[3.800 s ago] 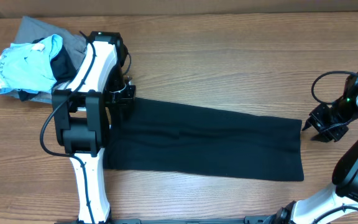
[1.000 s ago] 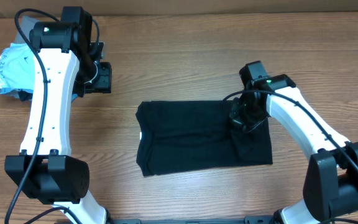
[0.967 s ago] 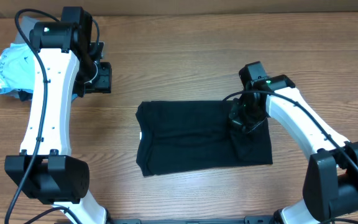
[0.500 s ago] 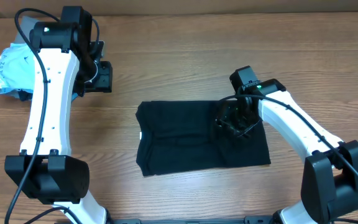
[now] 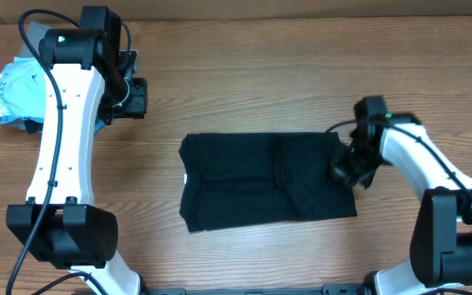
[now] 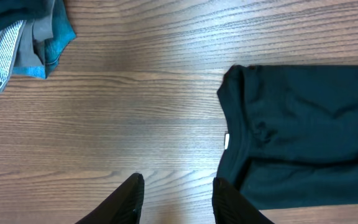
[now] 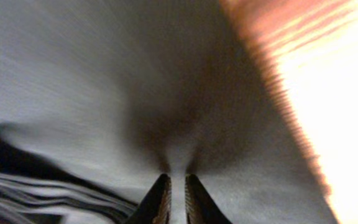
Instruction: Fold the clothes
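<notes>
Shirt [image 5: 252, 184] folded, left pincer [image 6: 179, 180] part open, right pincer [image 7: 176, 177] over fabric, plain only from wrist.

The black shirt [image 5: 260, 180] lay flat near the middle of the wooden table [image 5: 244, 90], folded into a rough rectangle that ran longer from side to side. Its collar [image 6: 238, 134] sat at the left edge, where a small white label [image 6: 227, 141] showed against the dark cloth. A few soft creases crossed the middle. At the right edge the right gripper [image 7: 178, 177] moved over the fabric with nearly closed fingers.
</notes>
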Robot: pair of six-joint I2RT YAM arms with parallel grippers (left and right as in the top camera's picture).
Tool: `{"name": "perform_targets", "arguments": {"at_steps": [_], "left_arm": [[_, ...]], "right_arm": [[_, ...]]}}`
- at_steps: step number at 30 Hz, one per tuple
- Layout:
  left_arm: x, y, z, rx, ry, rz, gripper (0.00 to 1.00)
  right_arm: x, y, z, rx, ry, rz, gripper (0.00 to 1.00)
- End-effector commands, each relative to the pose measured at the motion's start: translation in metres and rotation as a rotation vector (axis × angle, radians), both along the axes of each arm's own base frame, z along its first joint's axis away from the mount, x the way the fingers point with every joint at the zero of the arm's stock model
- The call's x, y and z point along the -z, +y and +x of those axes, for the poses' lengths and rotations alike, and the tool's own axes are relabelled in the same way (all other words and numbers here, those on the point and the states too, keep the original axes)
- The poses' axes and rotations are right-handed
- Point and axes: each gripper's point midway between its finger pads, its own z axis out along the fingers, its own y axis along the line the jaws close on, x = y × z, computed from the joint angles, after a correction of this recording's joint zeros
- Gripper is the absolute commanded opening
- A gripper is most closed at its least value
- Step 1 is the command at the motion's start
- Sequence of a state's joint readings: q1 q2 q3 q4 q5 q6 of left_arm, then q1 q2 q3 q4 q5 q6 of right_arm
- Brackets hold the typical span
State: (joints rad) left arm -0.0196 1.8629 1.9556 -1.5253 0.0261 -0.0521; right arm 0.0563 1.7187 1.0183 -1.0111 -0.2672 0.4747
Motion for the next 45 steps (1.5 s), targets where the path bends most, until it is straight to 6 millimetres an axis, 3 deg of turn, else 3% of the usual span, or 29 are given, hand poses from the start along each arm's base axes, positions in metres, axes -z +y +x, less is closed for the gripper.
{"name": "perform_targets", "arguments": {"at_steps": [1,4,7,8,10,13,16,18,22,25,28,32,35,41,44,45], "left_arm": [[-0.003,-0.003,0.001,0.000,-0.009,-0.019,0.40],[-0.002,-0.003,0.001,0.000,-0.009,-0.019,0.42],[-0.001,-0.003,0.001,0.000,-0.006,-0.019,0.44],[0.000,-0.004,0.001,0.002,-0.002,-0.024,0.45],[0.002,-0.005,0.000,0.003,0.005,-0.031,0.50],[0.014,-0.008,-0.005,0.005,0.037,-0.045,0.55],[0.038,-0.020,-0.015,0.010,0.106,-0.118,0.53],[0.054,-0.032,-0.020,0.013,0.135,-0.187,0.52],[0.096,-0.062,-0.029,0.027,0.174,-0.351,0.59],[0.133,-0.083,-0.051,0.040,0.231,-0.447,0.63],[0.168,-0.096,-0.071,0.074,0.254,-0.447,0.60],[0.196,-0.105,-0.081,0.128,0.234,-0.348,0.60],[0.211,-0.110,-0.091,0.097,0.260,-0.270,0.66],[0.224,-0.124,-0.097,-0.042,0.317,-0.302,0.69],[0.227,-0.131,-0.100,-0.039,0.340,-0.334,0.66],[0.229,-0.131,-0.102,-0.036,0.349,-0.331,0.57]], "right_arm": [[0.009,0.041,-0.033,-0.074,0.061,0.150,0.10],[-0.002,0.096,-0.044,-0.274,0.000,0.348,0.09],[-0.010,0.133,-0.047,-0.471,-0.090,0.397,0.09],[-0.010,0.136,-0.043,-0.499,-0.110,0.376,0.09],[-0.011,0.133,-0.035,-0.512,-0.134,0.320,0.09],[-0.024,0.099,-0.007,-0.455,-0.169,0.124,0.09],[-0.051,0.080,0.021,-0.377,-0.229,0.098,0.09],[-0.056,0.071,0.030,-0.324,-0.239,0.097,0.09],[-0.056,0.056,0.036,-0.252,-0.233,0.090,0.09],[-0.056,0.048,0.038,-0.223,-0.229,0.087,0.09],[-0.056,0.047,0.040,-0.220,-0.234,0.087,0.09],[-0.056,0.047,0.042,-0.220,-0.244,0.088,0.09],[-0.056,0.047,0.041,-0.220,-0.240,0.087,0.09],[-0.056,0.047,0.041,-0.220,-0.239,0.088,0.09],[-0.056,0.047,0.039,-0.220,-0.233,0.087,0.09],[-0.056,0.047,0.039,-0.221,-0.233,0.087,0.09]]}}
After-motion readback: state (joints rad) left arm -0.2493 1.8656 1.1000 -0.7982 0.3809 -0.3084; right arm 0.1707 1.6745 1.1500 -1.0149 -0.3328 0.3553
